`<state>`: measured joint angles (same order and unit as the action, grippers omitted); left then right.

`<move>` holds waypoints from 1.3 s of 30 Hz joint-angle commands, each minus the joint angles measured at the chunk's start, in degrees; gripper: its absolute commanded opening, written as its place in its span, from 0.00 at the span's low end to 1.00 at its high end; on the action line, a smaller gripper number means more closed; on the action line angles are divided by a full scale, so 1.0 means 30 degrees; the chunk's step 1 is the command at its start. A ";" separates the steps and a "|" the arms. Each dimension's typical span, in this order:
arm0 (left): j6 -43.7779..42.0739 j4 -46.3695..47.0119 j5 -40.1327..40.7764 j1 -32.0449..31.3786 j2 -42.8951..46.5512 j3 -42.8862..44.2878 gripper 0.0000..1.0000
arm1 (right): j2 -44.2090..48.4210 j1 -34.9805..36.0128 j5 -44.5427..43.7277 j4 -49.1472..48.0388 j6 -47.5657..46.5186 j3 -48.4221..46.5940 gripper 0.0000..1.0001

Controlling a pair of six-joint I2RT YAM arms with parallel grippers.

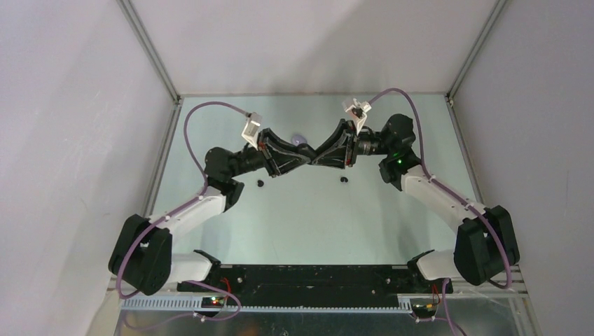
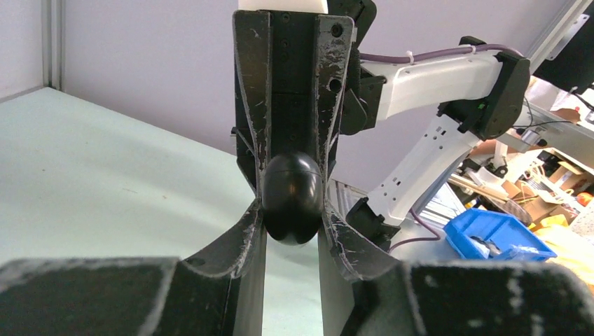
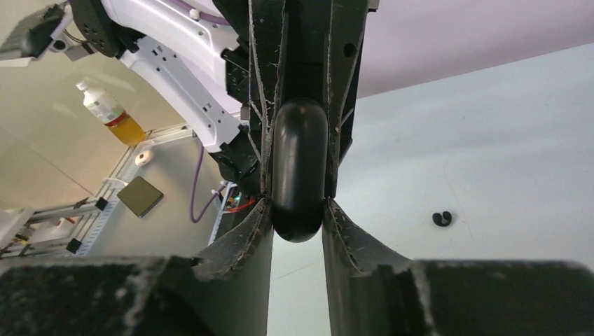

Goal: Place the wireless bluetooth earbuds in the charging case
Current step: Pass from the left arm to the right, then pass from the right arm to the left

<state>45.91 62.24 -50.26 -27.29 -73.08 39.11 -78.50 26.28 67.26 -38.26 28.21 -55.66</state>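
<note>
A black oval charging case [image 2: 292, 199] hangs in the air between both grippers, which meet tip to tip over the middle of the table. My left gripper [image 2: 292, 210] is shut on its one end and my right gripper [image 3: 295, 203] on the other end [image 3: 298, 168]. The case looks closed. In the top view the left gripper [image 1: 306, 158] and right gripper [image 1: 317, 157] partly hide it. Two black earbuds lie on the table, one [image 1: 260, 183] under the left arm and one [image 1: 343, 180] below the right gripper, also in the right wrist view [image 3: 440, 218]. The lilac earbuds do not show.
A pale lilac rounded thing [image 1: 300, 139] lies just behind the grippers, partly hidden. The pale green table [image 1: 301, 217] is walled at the left, back and right. The arm bases stand at the near edge.
</note>
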 commanded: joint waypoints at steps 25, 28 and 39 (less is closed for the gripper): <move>-0.1545 -0.2002 -0.0060 0.0130 0.0191 0.0806 0.86 | 0.2634 -0.0131 -0.0054 0.5553 -0.4987 -0.0807 0.11; -0.4003 -0.4168 -0.1071 0.0143 0.0376 0.1342 0.86 | 0.2628 -0.0187 -0.0306 0.7515 -0.6266 -0.1751 0.11; -1.1859 -1.2890 -0.3244 -0.0021 0.0735 0.2687 0.81 | 0.2424 0.0092 -0.2383 1.5430 -1.1682 -0.3640 0.10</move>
<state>17.26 28.47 -56.14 -27.09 -72.86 45.23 -71.57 26.04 62.15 0.03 -1.02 -64.55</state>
